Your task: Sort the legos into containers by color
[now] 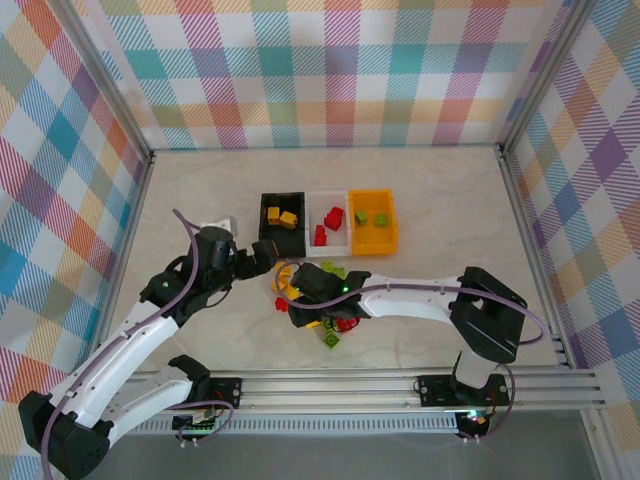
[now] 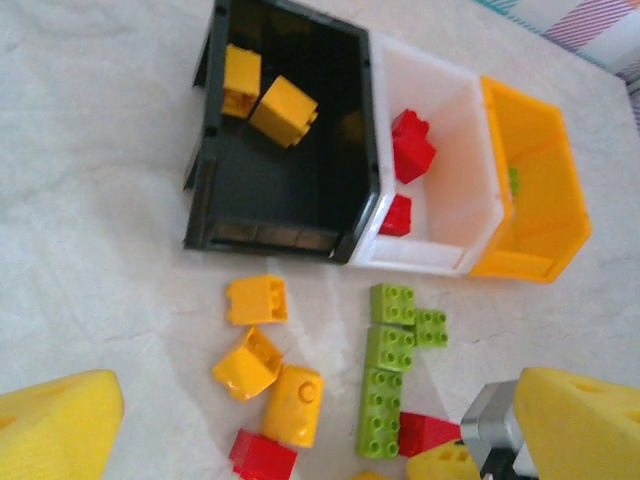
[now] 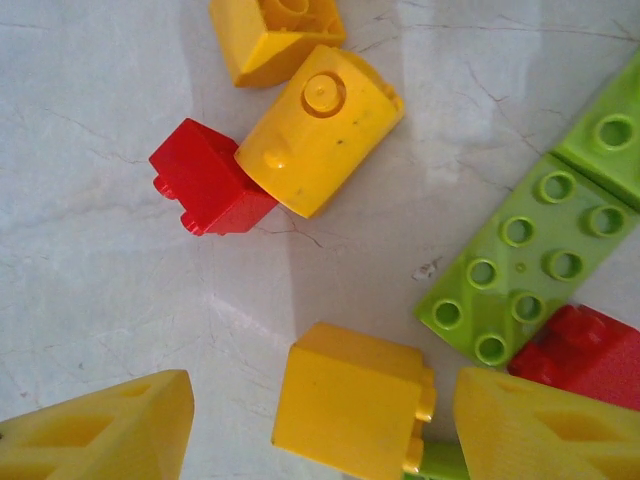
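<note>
**Sort status: early stage**

Black bin (image 2: 280, 190) holds yellow bricks (image 2: 285, 110), white bin (image 2: 450, 170) red bricks (image 2: 410, 145), orange bin (image 2: 530, 170) green bricks (image 1: 380, 218). Most legos (image 2: 390, 345) lie loose below the bins, lower centre. Right gripper (image 3: 325, 395): fingers spread around a loose yellow brick (image 3: 350, 410), not clamped. Left gripper (image 2: 315, 400): spread, empty.

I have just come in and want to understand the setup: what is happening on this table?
Two robot arms are sorting Lego bricks by color. The black bin holds yellow bricks, the white bin red bricks, the orange bin green bricks. Loose bricks lie in front of the bins. The right gripper has its open fingers around a yellow brick in this pile. The left gripper hovers open and empty nearby.
</note>
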